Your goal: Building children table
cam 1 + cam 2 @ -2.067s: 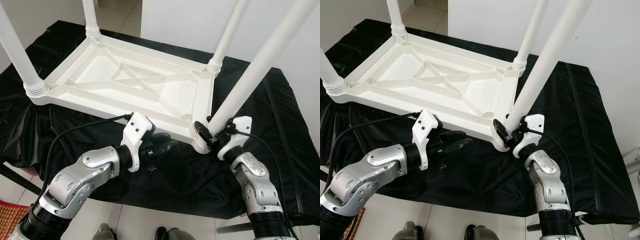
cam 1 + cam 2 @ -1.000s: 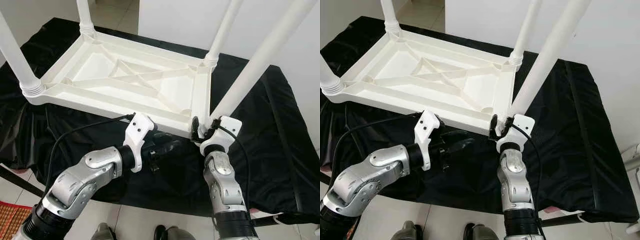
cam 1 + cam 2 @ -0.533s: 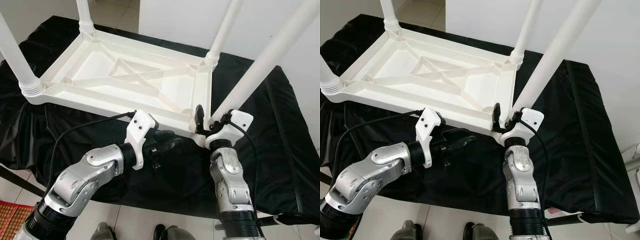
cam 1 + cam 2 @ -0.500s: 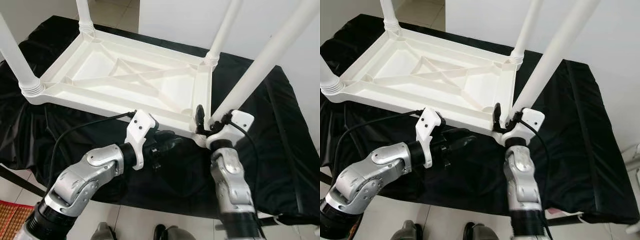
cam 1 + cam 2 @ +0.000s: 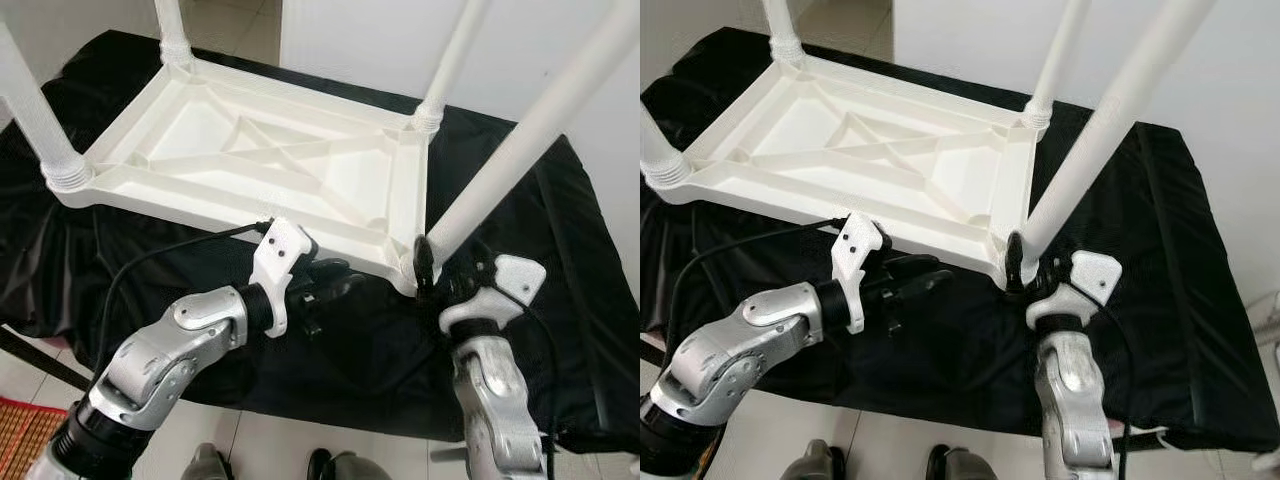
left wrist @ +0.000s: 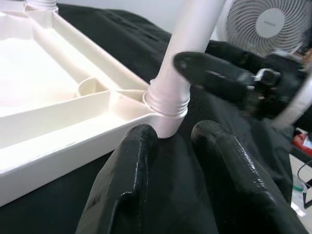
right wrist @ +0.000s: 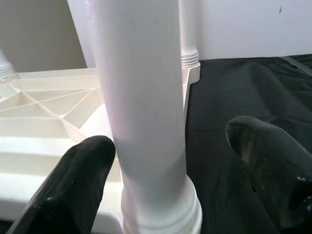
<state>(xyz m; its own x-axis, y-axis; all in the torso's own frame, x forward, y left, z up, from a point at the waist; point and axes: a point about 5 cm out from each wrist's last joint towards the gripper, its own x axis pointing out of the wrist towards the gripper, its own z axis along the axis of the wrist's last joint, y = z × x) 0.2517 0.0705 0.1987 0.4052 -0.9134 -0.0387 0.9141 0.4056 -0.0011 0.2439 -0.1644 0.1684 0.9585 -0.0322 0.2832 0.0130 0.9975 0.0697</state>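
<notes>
The right gripper [image 7: 170, 185] sits at the base of the near-right leg [image 5: 1095, 145], its jaws spread with one finger on each side of the tube and a gap showing on the far side, so they straddle the leg without clamping it. In the head views this is low and right of centre, at the near right corner of the tabletop [image 5: 250, 150]. The left gripper [image 5: 335, 285], at lower centre, hovers just under the tabletop's near edge; its jaws are parted and hold nothing, pointing toward the same corner.

The tabletop lies upside down across the middle and upper left of the frame on a desk [image 5: 560, 260] draped in black cloth. Four legs stand up from its corners, so the build looks nearly done. What seems left is to seat or tighten this last leg, then turn the table upright.

No containers are in view. A fan [image 6: 265, 24] stands in the upper right of the left wrist view.
</notes>
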